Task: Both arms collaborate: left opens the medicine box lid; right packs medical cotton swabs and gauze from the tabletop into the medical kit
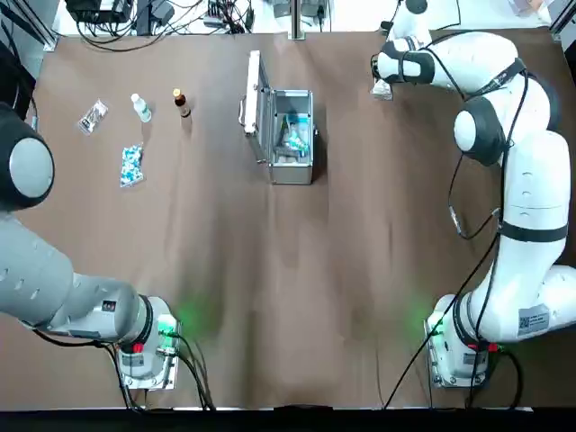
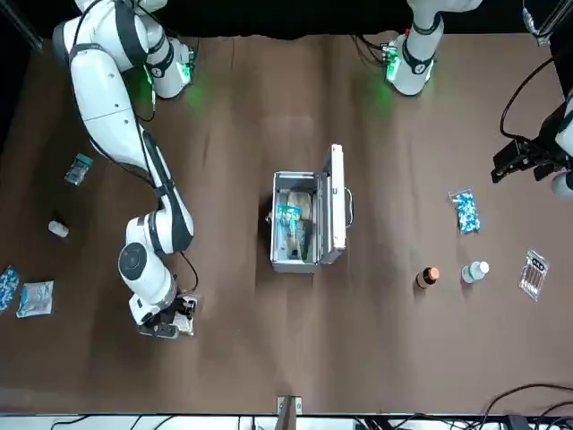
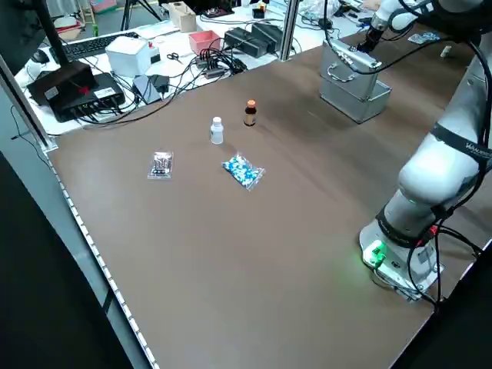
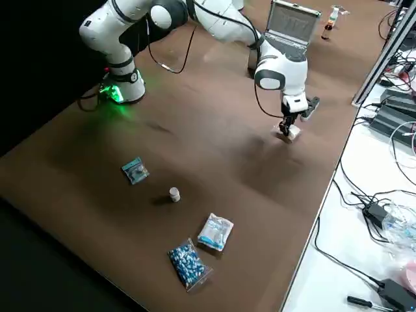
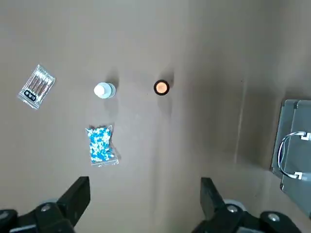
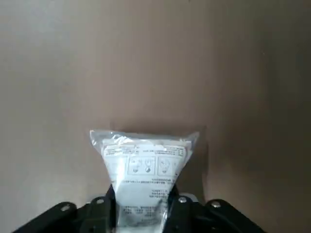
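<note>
- In the medical kit (image 1: 292,177), a clear packet with teal printing (image 2: 288,216), likely the medical cotton swabs, lies among other contents; it looks light and slippery, bendable around stiffer sticks, so any regrip wants its middle, across the width.
- Hinged to the kit's left side, the medicine box lid (image 1: 256,101) stands open; it looks stiff and thin, best taken by its outer edge or handle rather than near the hinge.
- To the right of the kit, well apart from it, the right gripper (image 6: 143,192) grasps the white gauze packet (image 6: 145,167), one end pinched between its fingers, the other flaring free. This should weigh little and give under pressure; the slick film may slide or crease, so a modest, steady squeeze should do. The free end could snag on the kit's rim, so it calls for a clear height on the way in, then a low release beside the teal-printed packet.
- Farther off, left of the kit beyond the blue-dotted pouch (image 5: 101,144), the left gripper (image 5: 146,184) is released, its fingers spread with nothing between them. With the lid open, it seems to have no grip to make.
</note>
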Motion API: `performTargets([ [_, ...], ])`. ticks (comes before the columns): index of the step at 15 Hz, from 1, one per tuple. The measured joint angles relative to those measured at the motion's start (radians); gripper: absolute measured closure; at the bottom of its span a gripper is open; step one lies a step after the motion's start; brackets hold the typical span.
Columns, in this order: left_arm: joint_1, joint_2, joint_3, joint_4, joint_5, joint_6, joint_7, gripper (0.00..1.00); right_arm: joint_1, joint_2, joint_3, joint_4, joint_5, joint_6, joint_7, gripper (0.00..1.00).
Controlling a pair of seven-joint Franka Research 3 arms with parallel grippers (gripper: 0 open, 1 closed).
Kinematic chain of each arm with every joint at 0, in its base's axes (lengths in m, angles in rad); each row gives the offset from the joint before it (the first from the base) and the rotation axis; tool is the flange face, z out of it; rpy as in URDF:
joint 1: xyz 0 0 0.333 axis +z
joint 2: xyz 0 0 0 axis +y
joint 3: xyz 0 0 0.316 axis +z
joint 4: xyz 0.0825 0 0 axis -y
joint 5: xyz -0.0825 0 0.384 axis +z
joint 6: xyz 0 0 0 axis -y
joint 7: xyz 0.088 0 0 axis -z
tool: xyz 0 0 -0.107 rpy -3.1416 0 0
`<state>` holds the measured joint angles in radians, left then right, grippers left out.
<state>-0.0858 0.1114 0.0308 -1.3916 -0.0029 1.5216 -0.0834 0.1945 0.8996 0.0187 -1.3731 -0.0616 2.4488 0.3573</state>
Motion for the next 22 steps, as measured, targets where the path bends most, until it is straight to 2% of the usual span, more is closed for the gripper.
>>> performTargets([
  [4,0.000,0.000,0.000,0.000,0.000,0.000,0.000,0.00,0.041,-0.026,0.016,0.029,0.001,-0.120,0.076,0.63],
  [9,0.000,0.000,0.000,0.000,0.000,0.000,0.000,0.00,0.165,-0.054,0.035,0.129,0.001,-0.312,0.236,0.63],
  [10,0.000,0.000,0.000,0.000,0.000,0.000,0.000,0.00,0.173,-0.062,0.058,0.146,0.004,-0.333,0.260,0.63],
  [11,0.000,0.000,0.000,0.000,0.000,0.000,0.000,0.00,0.176,-0.088,0.116,0.169,0.018,-0.387,0.291,0.63],
  [16,0.000,0.000,0.000,0.000,0.000,0.000,0.000,0.01,0.186,-0.177,0.259,0.182,0.057,-0.503,0.367,0.63],
  [18,0.000,0.000,0.000,0.000,0.000,0.000,0.000,0.00,0.223,-0.182,0.275,0.177,0.057,-0.503,0.405,0.63],
  [21,0.000,0.000,0.000,0.000,0.000,0.000,0.000,0.00,0.279,-0.175,0.275,0.156,0.057,-0.496,0.448,0.62],
  [22,0.000,0.000,0.000,0.000,0.000,0.000,0.000,0.00,0.285,-0.173,0.275,0.148,0.057,-0.496,0.456,0.58],
])
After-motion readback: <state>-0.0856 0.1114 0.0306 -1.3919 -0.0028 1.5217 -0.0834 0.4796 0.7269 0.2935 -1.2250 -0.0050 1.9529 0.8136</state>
